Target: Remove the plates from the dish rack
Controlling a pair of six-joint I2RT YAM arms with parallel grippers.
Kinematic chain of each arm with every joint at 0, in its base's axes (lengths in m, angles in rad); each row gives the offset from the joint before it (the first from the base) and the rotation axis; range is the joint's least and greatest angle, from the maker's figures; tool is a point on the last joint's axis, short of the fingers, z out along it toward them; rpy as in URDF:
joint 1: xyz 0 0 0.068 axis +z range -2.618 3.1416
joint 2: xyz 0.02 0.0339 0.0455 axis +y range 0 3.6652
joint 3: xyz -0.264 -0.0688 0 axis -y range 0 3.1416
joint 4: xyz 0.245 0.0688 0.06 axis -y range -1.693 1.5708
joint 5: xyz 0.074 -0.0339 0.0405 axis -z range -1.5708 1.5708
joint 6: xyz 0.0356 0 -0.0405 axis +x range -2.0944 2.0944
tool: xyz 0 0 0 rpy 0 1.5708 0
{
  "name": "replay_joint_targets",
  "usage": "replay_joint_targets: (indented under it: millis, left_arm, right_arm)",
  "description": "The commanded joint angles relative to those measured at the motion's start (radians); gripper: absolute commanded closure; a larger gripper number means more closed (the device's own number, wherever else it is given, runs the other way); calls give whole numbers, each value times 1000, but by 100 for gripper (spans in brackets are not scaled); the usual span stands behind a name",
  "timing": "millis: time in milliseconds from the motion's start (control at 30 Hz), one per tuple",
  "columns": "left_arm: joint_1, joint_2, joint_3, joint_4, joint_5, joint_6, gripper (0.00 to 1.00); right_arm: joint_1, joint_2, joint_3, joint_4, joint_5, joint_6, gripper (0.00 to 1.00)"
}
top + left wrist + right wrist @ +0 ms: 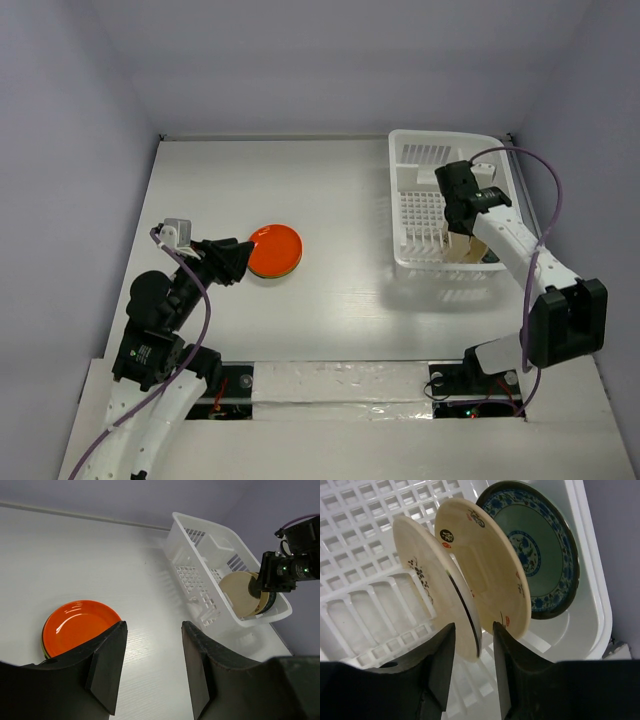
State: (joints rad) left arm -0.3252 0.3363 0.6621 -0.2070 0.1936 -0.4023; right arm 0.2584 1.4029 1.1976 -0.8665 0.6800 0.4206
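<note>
The white dish rack [415, 215] stands at the back right. Three plates stand upright in it: a cream plate [427, 587], a patterned yellow plate [485, 565] and a patterned teal plate [540, 550]. My right gripper [473, 627] is inside the rack [360, 525], open, its jaws straddling the cream plate's rim without touching it. An orange-red plate [275, 250] tops a small stack on the table. My left gripper [240, 262] is open and empty just left of that stack [75, 625].
The rack [172, 542] has a raised cutlery compartment [425, 160] at its far end. Grey walls close in the table on three sides. A taped strip [340, 385] runs along the near edge between the arm bases.
</note>
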Motion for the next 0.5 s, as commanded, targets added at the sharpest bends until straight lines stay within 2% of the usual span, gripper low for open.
replay_joint_targets:
  millis: [0,200,400,467]
  left_arm:
    - [5,-10,-6,41,7,0,55]
    - [5,-6,-4,41,7,0,55]
    - [5,-13,-4,40,1,-1,55]
    - [5,-13,-4,40,1,-1,55]
  right_arm:
    - [-8,39,65,7,53,-28,59]
    - [-8,59,57,11,107,-60,69]
    - [14,39,62,3,116,-92,83]
    - [28,38,69,-12,147,-92,90]
